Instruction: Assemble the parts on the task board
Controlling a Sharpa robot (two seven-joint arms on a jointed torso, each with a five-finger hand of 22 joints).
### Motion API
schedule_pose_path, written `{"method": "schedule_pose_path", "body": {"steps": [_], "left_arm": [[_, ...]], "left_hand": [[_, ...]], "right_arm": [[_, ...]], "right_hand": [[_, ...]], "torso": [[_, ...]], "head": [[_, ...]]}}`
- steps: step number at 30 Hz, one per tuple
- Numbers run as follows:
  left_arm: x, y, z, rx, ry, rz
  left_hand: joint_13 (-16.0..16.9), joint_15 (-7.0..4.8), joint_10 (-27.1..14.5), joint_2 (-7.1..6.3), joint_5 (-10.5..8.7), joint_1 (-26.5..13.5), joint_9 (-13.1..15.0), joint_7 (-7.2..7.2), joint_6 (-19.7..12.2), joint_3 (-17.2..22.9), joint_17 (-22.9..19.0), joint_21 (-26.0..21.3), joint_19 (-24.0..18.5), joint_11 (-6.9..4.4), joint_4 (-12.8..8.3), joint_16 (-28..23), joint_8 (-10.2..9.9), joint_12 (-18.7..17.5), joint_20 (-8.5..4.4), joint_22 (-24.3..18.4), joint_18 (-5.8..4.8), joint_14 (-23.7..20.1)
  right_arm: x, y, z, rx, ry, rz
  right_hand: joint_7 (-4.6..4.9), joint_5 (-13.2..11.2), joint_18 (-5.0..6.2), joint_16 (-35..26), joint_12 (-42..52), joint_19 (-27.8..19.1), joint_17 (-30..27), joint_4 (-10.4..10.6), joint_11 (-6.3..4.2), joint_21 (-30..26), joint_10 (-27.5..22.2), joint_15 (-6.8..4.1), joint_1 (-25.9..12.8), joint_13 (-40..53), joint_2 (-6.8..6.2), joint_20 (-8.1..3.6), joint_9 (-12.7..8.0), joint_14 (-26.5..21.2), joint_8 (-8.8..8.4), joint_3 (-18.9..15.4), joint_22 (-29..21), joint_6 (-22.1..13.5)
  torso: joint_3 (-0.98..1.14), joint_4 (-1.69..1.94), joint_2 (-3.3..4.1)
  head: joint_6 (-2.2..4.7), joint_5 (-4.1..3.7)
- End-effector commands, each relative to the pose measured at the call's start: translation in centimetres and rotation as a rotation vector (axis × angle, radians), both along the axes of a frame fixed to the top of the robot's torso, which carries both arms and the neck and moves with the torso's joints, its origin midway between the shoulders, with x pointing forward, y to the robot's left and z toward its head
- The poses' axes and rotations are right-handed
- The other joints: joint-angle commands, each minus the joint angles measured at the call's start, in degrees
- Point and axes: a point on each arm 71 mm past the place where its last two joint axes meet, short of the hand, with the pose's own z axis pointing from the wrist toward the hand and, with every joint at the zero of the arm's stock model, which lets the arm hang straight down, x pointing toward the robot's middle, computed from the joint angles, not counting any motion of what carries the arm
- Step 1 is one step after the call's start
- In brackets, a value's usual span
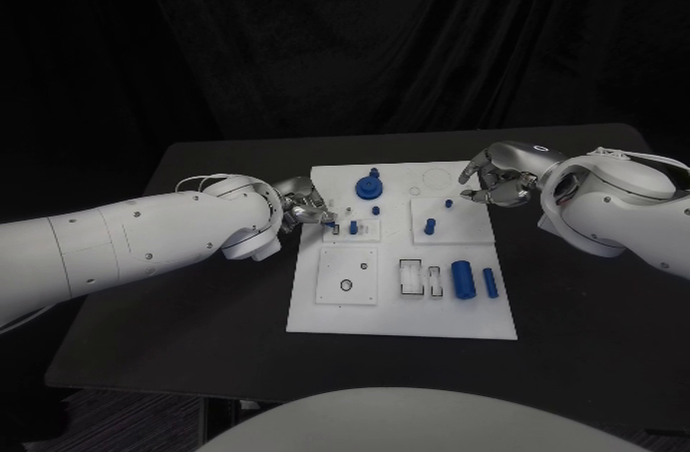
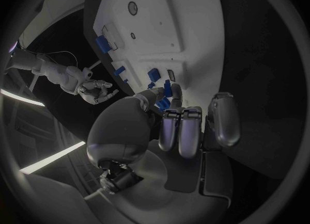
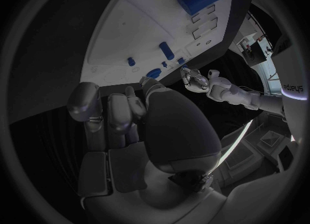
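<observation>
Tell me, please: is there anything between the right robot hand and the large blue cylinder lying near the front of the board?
Nothing visible blocks it. The right robot hand hovers at the task board's far right edge; a raised white plate lies between it and the large blue cylinder.

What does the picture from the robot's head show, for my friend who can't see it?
Two white robot arms reach over a white task board on a black table. The left hand is at the board's left edge by a small blue part, and the right hand hovers over its far right corner. More blue parts lie on the board.
</observation>
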Motion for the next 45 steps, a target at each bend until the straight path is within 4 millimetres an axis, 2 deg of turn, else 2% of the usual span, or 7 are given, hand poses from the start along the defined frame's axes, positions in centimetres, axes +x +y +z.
{"method": "schedule_pose_path", "body": {"steps": [1, 9, 17, 23, 30, 43, 45], "left_arm": [[-0.1, -0.2, -0.2, -0.015, -0.032, -0.008], [-0.6, -0.2, -1.1, -0.020, -0.024, -0.006], [-0.8, -0.4, -1.5, -0.023, -0.019, -0.009], [-0.9, -0.5, -1.6, -0.025, -0.016, -0.015], [-0.9, -0.4, -1.7, -0.025, -0.013, -0.019], [-0.7, -0.3, -1.9, -0.017, -0.006, -0.015], [-0.8, -0.3, -1.9, -0.017, -0.005, -0.016]], "left_hand": [[15.04, -0.36, 5.97, 0.07, -0.19, -0.46, 1.20, -0.06, 0.05, 0.00, 15.07, -0.08, 0.44, -0.17, 0.39, 0.37, 0.32, 0.20, 0.02, 2.67, -0.31, 5.96], [15.04, -0.35, 5.97, 0.03, -0.48, -0.54, 1.18, -0.04, -0.04, -0.05, 15.07, -0.14, 0.41, -0.16, 0.50, 0.37, 0.25, 0.20, 0.02, 2.64, -0.29, 5.96], [15.04, -0.32, 5.97, 0.06, -1.28, -0.90, 1.13, 0.03, -0.07, -0.31, 15.07, -0.21, 0.41, -0.10, 1.01, 0.37, 0.17, 0.20, 0.05, 2.66, -0.29, 5.96], [15.04, -0.21, 5.97, 0.01, -3.09, -1.59, 1.02, 0.17, -0.14, -1.08, 15.07, -0.53, 0.24, 0.02, 2.07, 0.37, -0.04, 0.20, 0.13, 2.56, -0.23, 5.96], [15.04, 0.07, 5.97, -0.12, -4.98, -3.18, 0.69, 0.46, -0.10, -3.48, 15.07, -0.99, 0.00, 0.31, 4.79, 0.37, -0.65, 0.20, 0.39, 2.50, -0.15, 5.96], [15.04, 0.09, 5.97, 0.00, -5.44, -2.95, 0.64, 0.43, -0.12, -3.69, 15.07, -1.13, -0.07, 0.31, 4.94, 0.37, -0.78, 0.20, 0.42, 2.45, -0.12, 5.96], [15.04, 0.15, 5.97, 0.00, -6.84, -3.23, 0.55, 0.57, -0.03, -4.60, 15.07, -1.20, -0.08, 0.41, 5.78, 0.37, -0.98, 0.20, 0.49, 2.52, -0.13, 5.96]], "right_arm": [[0.0, -0.1, -0.1, -0.007, 0.006, -0.016], [0.0, -0.3, -0.1, -0.006, 0.008, -0.021], [-0.1, -0.3, -0.1, -0.006, 0.008, -0.021], [-0.1, -0.2, -0.1, -0.006, 0.009, -0.019], [-0.1, -0.2, -0.2, -0.010, 0.014, -0.019], [-0.1, -0.2, -0.3, -0.018, 0.025, -0.023], [-0.1, -0.2, -0.3, -0.019, 0.027, -0.023]], "right_hand": [[-0.07, 0.32, 1.15, -0.28, -0.39, -0.51, -0.03, -0.12, -0.02, -0.28, -0.33, -0.09, 0.49, -0.10, 0.10, 0.05, -0.03, -0.45, -0.08, 0.36, 6.71, -0.14], [-0.07, 0.30, 1.14, -0.24, -0.40, -0.50, 0.01, -0.07, 0.06, -0.28, -0.32, -0.04, 0.44, -0.12, 0.11, 0.07, 0.01, -0.43, 0.03, 0.36, 6.72, 0.03], [-0.07, 0.30, 1.14, -0.24, -0.40, -0.50, 0.01, -0.07, 0.06, -0.28, -0.32, -0.04, 0.44, -0.12, 0.11, 0.07, 0.01, -0.43, 0.03, 0.36, 6.72, 0.03], [-0.07, 0.30, 1.14, -0.24, -0.40, -0.50, 0.01, -0.07, 0.06, -0.28, -0.32, -0.04, 0.44, -0.12, 0.11, 0.07, 0.01, -0.43, 0.03, 0.36, 6.72, 0.03], [-0.05, 0.28, 1.13, -0.28, -0.44, -0.49, -0.04, -0.04, 0.11, -0.32, -0.32, 0.01, 0.39, -0.17, 0.07, 0.10, 0.04, -0.44, 0.12, 0.35, 6.71, 0.14], [-0.07, 0.30, 1.12, -0.26, -0.37, -0.48, -0.01, -0.04, 0.14, -0.32, -0.21, 0.03, 0.39, -0.06, 0.11, 0.11, 0.07, -0.43, 0.20, 0.38, 6.72, 0.26], [-0.07, 0.30, 1.12, -0.26, -0.37, -0.48, -0.01, -0.04, 0.14, -0.32, -0.21, 0.03, 0.39, -0.06, 0.11, 0.11, 0.07, -0.43, 0.20, 0.38, 6.72, 0.26]], "torso": [[0.04, -0.06, 0.02], [0.10, -0.18, 0.09], [0.05, 0.01, 0.03], [-0.01, -0.05, 0.09], [0.04, -0.08, 0.06], [0.01, -0.11, 0.05], [0.02, -0.10, 0.04]], "head": [[-0.01, -0.11], [-0.01, 0.21], [-0.01, 0.11], [-0.01, 0.24], [-0.01, 0.22], [-0.01, 0.32], [-0.01, 0.32]]}}
